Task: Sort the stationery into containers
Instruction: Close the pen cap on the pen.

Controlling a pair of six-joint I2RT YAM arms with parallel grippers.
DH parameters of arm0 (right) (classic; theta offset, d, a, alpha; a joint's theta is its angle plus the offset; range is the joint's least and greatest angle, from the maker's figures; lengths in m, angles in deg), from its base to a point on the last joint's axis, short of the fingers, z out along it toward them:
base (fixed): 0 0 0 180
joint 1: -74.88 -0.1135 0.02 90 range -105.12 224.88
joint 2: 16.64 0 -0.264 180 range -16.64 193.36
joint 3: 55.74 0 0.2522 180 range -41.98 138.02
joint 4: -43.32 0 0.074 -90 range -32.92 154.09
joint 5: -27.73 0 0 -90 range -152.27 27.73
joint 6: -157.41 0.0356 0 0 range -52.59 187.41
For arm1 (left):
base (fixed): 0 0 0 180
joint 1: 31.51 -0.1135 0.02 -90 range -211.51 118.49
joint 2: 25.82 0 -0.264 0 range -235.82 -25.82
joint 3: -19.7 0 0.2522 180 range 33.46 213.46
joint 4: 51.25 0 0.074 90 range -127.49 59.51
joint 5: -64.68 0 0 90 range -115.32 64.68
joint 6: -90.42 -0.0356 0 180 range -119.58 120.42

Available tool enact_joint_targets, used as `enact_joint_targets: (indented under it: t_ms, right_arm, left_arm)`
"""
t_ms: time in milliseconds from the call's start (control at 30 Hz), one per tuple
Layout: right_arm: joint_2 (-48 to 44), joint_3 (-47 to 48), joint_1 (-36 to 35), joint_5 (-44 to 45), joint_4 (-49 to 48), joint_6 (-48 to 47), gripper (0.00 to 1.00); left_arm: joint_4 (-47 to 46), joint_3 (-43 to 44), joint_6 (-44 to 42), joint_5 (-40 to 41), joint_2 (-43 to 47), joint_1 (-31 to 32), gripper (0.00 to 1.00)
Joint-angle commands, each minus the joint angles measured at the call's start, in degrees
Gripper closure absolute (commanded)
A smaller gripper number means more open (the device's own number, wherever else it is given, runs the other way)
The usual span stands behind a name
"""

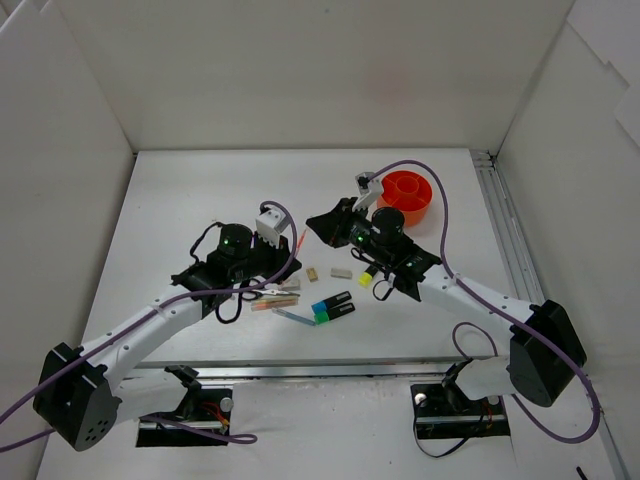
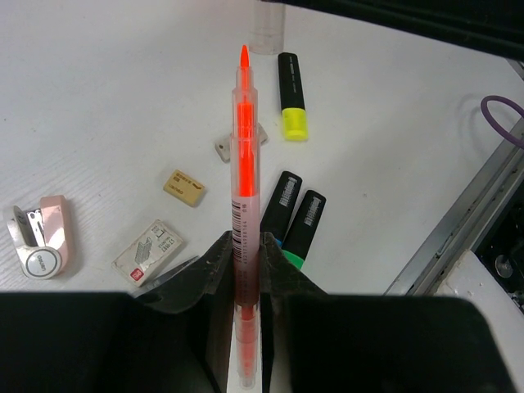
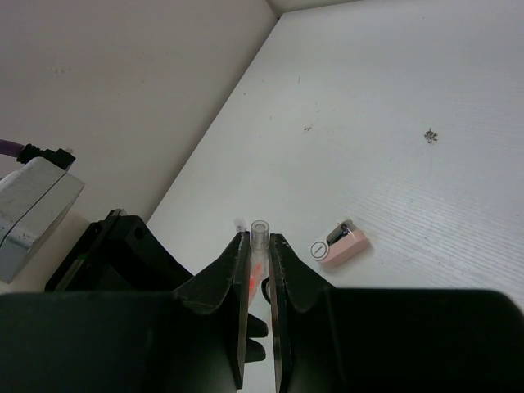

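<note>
A white worktop (image 1: 180, 200) sits boxed in by plain white walls, with the stationery strewn near its front middle. The left fingers (image 2: 214, 264) are clenched on an orange pen (image 2: 244, 147), gripping its lower barrel so that it juts straight out past them, tip away from the wrist and lifted off the surface. The right fingers (image 3: 229, 278) point towards the left arm and are pinched together on a small clear tube (image 3: 260, 232); whether it is a cap I cannot tell. Lying below the pen are a blue highlighter (image 2: 281, 205) and a green highlighter (image 2: 304, 223), side by side and touching, with a yellow highlighter (image 2: 293, 94) apart from them, farther out. A beige eraser (image 2: 184, 187) lies to the left of the pen, and a white box (image 2: 149, 250) and a pink stapler (image 2: 45, 239) lie farther left again. A small pale piece (image 2: 223, 148) shows just behind the pen's barrel. From above, a blue pen (image 1: 290, 317) lies just beside the paired highlighters. The orange cup (image 1: 405, 195) stands at the far right of the worktop, behind the right arm and well apart from the loose items.
</note>
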Motion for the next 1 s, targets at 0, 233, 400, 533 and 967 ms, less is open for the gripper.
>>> enact_joint_targets:
  t_ms: [0, 233, 400, 533, 967]
  right_arm:
    - [-0.4, 3.21, -0.53, 0.02, -4.13, -0.53, 1.0]
    - [0.4, 4.01, -1.06, -0.42, -4.05, 0.08, 1.0]
    - [1.27, 4.01, -1.32, 1.33, -4.13, 0.44, 1.0]
    - [1.01, 3.57, -1.23, 2.3, -4.05, 0.26, 1.0]
    - [-0.04, 4.09, -0.62, 3.0, -3.34, -1.14, 1.0]
  left_arm:
    - [-4.6, 0.89, -0.56, -0.45, 1.99, -0.27, 1.0]
    - [-4.6, 1.07, -0.56, -0.72, 1.29, -0.27, 1.0]
    - [-4.95, 0.8, -0.56, -0.89, 1.73, -0.27, 1.0]
    - [-4.69, 0.63, -0.56, -0.72, 2.43, -0.27, 1.0]
    - [-4.6, -0.34, -0.82, -0.02, 3.75, -0.27, 1.0]
